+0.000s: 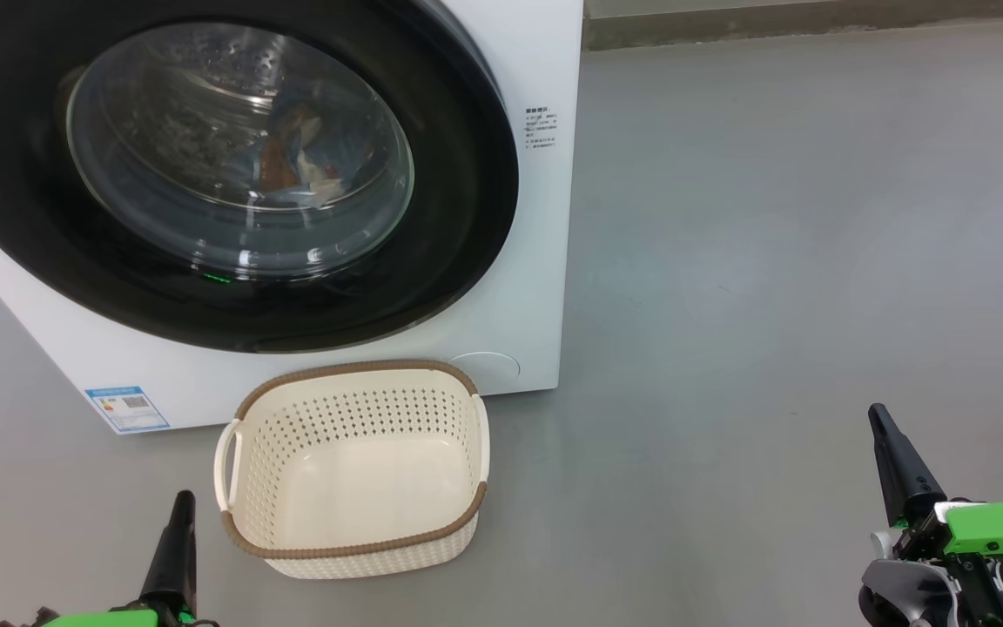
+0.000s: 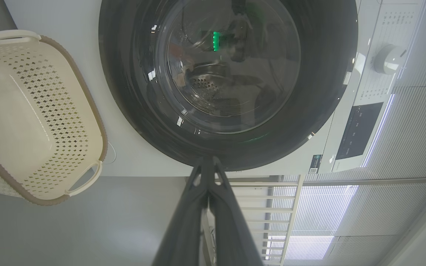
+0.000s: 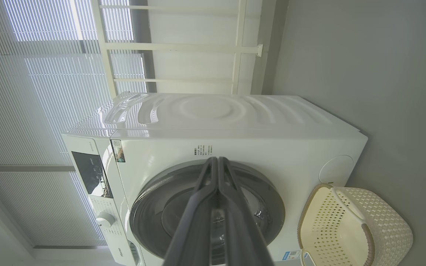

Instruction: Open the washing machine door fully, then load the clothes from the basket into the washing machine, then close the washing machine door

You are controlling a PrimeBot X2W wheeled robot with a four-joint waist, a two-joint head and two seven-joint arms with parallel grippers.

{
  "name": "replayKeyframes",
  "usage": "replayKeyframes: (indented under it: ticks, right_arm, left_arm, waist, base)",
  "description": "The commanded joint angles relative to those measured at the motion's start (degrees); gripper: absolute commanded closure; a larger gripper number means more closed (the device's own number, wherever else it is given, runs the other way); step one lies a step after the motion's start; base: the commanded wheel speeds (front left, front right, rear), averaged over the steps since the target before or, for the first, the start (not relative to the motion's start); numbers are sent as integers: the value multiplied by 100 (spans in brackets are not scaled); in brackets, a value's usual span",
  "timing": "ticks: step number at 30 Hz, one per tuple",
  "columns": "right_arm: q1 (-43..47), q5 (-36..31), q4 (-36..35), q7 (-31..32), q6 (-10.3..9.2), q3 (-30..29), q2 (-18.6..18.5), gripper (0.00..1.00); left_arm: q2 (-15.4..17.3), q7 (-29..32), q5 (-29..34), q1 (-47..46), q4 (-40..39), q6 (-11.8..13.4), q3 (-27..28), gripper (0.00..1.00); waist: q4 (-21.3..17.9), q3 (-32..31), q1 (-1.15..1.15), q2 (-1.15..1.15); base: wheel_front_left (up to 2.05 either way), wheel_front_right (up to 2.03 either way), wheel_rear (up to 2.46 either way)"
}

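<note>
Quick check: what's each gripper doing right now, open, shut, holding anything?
Left gripper: closed, fingers pressed together, holding nothing.
Right gripper: closed, fingers pressed together, holding nothing.

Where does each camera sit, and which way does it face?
Head view: on the robot's head, facing forward and down at the washing machine, its closed door and the empty basket; left gripper and right gripper at the bottom corners.
Left wrist view: on the left wrist, facing the door along its shut fingers.
Right wrist view: on the right wrist, facing the machine's front and top along its shut fingers.
Shared: both wrist views show door, basket and dial, sideways.
</note>
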Motion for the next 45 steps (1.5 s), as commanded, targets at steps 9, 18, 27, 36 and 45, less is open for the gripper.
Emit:
replayKeyframes:
  ticks: [9, 18, 27, 36, 45]
  right_arm:
    - [-108, -14, -147, 36, 10, 107, -46, 100]
    - [-108, -16, -147, 37, 10, 105, -45, 100]
    - [-108, -17, -146, 38, 10, 103, -44, 100]
    - [-108, -18, -146, 39, 10, 102, -43, 100]
    - [-108, -19, -146, 41, 10, 100, -42, 100]
  left_arm:
    - [81, 35, -47, -244, -175, -39, 191, 100]
    - [81, 35, -47, -244, -175, -39, 191, 100]
    - [81, 35, -47, -244, -175, -39, 191, 100]
    - [81, 35, -47, -244, -175, -39, 191, 100]
    - [81, 35, -47, -244, -175, -39, 191, 100]
  waist:
    - [0, 0, 0, 0]
    - [0, 0, 0, 0]
    - [0, 0, 0, 0]
    - [0, 0, 0, 0]
    - [0, 0, 0, 0]
  base:
    - [0, 0, 0]
    - [0, 0, 0]
    - [0, 0, 0]
    - [0, 0, 0]
    - [0, 0, 0]
